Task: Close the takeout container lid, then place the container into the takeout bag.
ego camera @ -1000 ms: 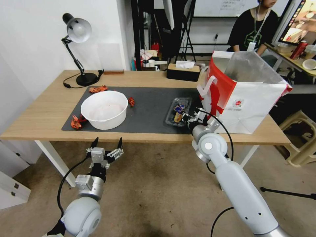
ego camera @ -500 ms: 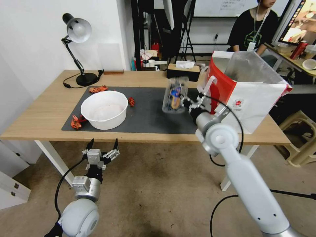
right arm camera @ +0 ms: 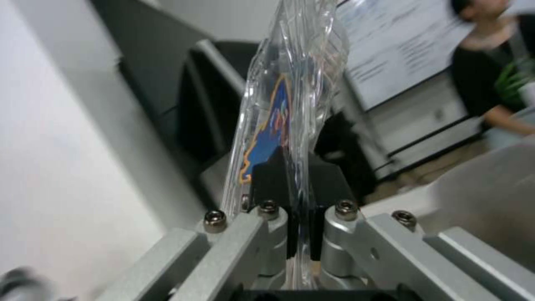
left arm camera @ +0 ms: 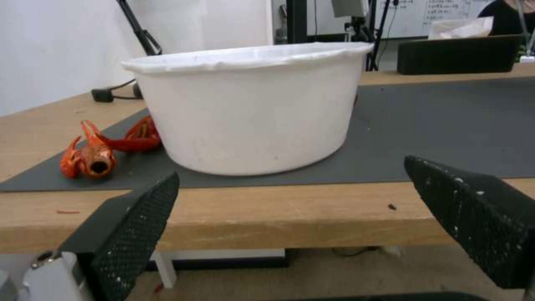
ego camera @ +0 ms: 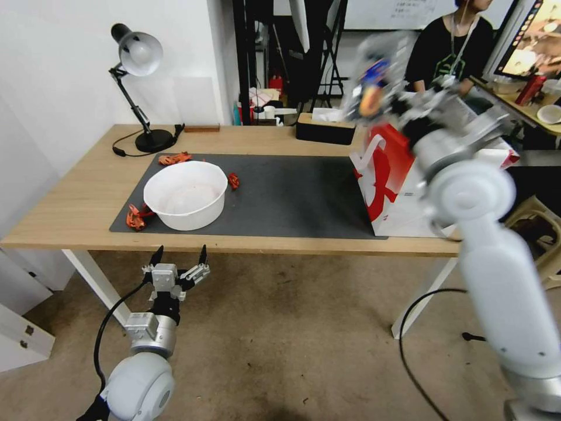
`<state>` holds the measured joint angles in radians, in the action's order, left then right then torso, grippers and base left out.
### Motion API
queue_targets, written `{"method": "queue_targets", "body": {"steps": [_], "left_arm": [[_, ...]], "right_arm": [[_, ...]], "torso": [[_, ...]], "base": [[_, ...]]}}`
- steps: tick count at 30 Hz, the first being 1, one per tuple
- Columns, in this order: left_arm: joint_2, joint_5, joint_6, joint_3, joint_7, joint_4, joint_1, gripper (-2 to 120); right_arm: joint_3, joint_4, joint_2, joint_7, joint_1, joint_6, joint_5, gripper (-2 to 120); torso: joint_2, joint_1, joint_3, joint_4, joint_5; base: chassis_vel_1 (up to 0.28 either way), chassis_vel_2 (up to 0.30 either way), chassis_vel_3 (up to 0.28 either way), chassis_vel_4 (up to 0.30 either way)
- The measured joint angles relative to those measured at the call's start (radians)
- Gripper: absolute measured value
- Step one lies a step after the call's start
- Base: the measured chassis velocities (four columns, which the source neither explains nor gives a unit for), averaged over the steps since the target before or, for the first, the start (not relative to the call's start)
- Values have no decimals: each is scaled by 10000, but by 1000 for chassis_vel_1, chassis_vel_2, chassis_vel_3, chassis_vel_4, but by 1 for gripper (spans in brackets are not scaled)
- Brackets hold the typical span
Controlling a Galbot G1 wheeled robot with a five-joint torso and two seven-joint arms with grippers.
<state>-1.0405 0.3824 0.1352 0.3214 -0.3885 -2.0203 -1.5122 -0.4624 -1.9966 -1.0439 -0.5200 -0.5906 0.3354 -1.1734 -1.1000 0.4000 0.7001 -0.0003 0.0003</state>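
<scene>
- Right pincer [ego camera: 392, 100] is clamping the takeout container [ego camera: 372, 76] by one edge and holding it up in the air, right beside the open top of the takeout bag [ego camera: 390, 175], well off the bench [ego camera: 70, 204]. In the right wrist view the dark pads [right arm camera: 267, 175] are squeezing the thin clear plastic of the container [right arm camera: 278, 104] between them.
- Lid looks shut, since the two clear halves are pressed flat together there, so that first part seems done.
- What's left, as a guess: getting the container over the foil-lined mouth and letting it go inside. It isn't in the bag yet.
- Left pincer [ego camera: 179, 257] is idling low in front of the bench edge, fingers [left arm camera: 131, 225] spread wide, gripping nothing, facing the white bowl [left arm camera: 245, 104].
- Grey mat [ego camera: 292, 193] is sitting bare where the arm is working.
</scene>
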Motion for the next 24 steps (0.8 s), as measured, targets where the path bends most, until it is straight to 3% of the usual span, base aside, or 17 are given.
{"method": "queue_targets", "body": {"steps": [5, 11, 14, 24], "left_arm": [[3, -6, 0, -99, 1, 13, 112, 100], [4, -7, -1, -159, 0, 23, 176, 100], [25, -7, -15, -166, -3, 23, 191, 100], [47, -7, -16, -127, -11, 12, 110, 100]], "right_arm": [[-522, 477, 627, -216, -147, 203, 608, 0], [-630, 690, 802, -651, -462, 781, 800, 0], [-631, 711, 759, -892, -670, 1158, 966, 16], [-622, 613, 696, -1013, -838, 1361, 1085, 44]], "torso": [[0, 0, 0, 0, -1], [1, 0, 0, 1, 1], [1, 0, 0, 3, -1], [1, -1, -1, 3, -3]], "base": [[0, 0, 0, 0], [0, 0, 0, 0], [0, 0, 0, 0], [0, 0, 0, 0]]}}
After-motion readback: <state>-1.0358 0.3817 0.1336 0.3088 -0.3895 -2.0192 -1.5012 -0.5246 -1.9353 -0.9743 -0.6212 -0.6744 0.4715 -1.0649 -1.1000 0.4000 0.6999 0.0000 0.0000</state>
